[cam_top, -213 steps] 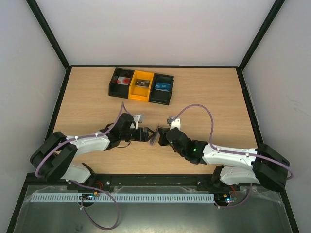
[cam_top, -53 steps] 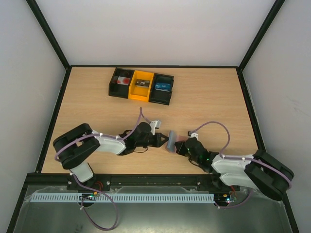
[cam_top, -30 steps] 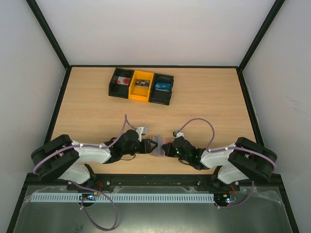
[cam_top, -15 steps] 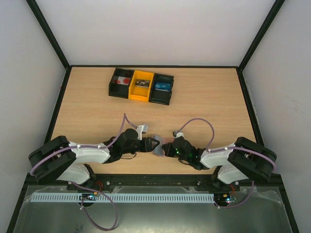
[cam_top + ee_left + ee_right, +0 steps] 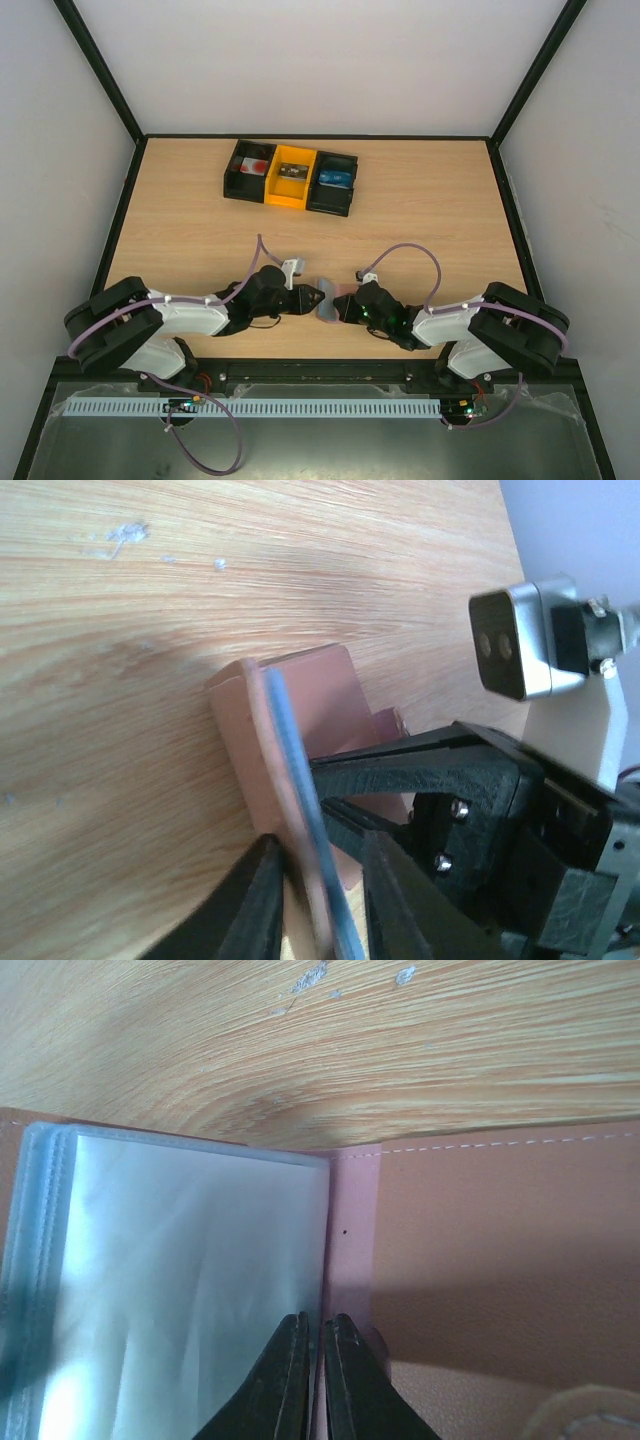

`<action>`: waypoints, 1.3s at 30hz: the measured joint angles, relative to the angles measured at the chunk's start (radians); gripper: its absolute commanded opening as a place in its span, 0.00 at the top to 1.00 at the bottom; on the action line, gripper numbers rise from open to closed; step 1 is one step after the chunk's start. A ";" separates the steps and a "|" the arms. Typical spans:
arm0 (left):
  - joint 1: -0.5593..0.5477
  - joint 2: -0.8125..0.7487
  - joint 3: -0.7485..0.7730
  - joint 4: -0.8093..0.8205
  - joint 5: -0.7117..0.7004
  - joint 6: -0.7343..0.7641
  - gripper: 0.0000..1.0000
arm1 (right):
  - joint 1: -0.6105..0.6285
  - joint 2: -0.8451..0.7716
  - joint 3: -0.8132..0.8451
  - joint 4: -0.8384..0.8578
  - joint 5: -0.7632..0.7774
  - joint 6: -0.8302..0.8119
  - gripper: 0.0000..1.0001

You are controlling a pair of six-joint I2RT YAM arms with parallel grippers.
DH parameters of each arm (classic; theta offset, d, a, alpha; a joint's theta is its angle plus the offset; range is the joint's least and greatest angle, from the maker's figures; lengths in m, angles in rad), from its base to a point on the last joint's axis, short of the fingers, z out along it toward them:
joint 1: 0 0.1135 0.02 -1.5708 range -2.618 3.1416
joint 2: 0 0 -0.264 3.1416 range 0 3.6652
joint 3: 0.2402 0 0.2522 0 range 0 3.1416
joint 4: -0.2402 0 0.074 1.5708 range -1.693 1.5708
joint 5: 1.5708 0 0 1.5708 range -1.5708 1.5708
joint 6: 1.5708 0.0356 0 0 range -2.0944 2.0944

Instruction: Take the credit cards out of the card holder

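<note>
The card holder (image 5: pixel 326 303) lies open on the table, its left side raised, held between my two grippers near the front. In the left wrist view its brown cover (image 5: pixel 320 695) and a thin blue-edged layer (image 5: pixel 300 770) run between my left gripper's (image 5: pixel 320 910) fingers, which press close on both sides. I cannot tell whether that blue edge is one of the credit cards. My right gripper (image 5: pixel 322 1335) is shut on the seam where the clear grey-blue pockets (image 5: pixel 180 1280) meet the pink-brown cover (image 5: pixel 480 1260). Its black fingers (image 5: pixel 420 770) show across the holder in the left wrist view.
Three joined bins stand at the back of the table: a black one (image 5: pixel 250 170), an orange one (image 5: pixel 292 176) and another black one (image 5: pixel 335 182). Black frame rails edge the table on the left and right.
My left gripper's jaws have narrowed onto the holder's edge. Both arms and the holder have moved, and my right gripper has come down.
</note>
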 measured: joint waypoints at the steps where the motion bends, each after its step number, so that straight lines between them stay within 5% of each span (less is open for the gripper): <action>1: 0.000 0.001 0.000 0.000 0.000 -0.004 0.87 | 0.000 0.000 0.000 0.000 0.000 0.000 0.92; 3: 0.000 0.002 0.000 -0.001 0.000 0.005 0.96 | 0.000 0.000 0.000 0.000 0.000 0.000 0.92; 9: 0.003 -0.016 -0.001 -0.014 -0.003 0.002 0.97 | 0.000 0.000 0.000 0.004 -0.002 0.000 0.86; 24: 0.002 -0.133 -0.041 -0.090 -0.030 -0.007 0.97 | 0.013 -0.156 0.013 -0.050 -0.076 0.027 0.41; 34: -0.023 -0.180 -0.051 -0.114 -0.056 -0.040 0.97 | 0.039 -0.162 0.053 -0.087 -0.089 0.045 0.40; 39: -0.026 -0.213 -0.054 -0.141 -0.068 -0.044 0.97 | 0.039 -0.138 0.053 -0.102 -0.082 0.044 0.49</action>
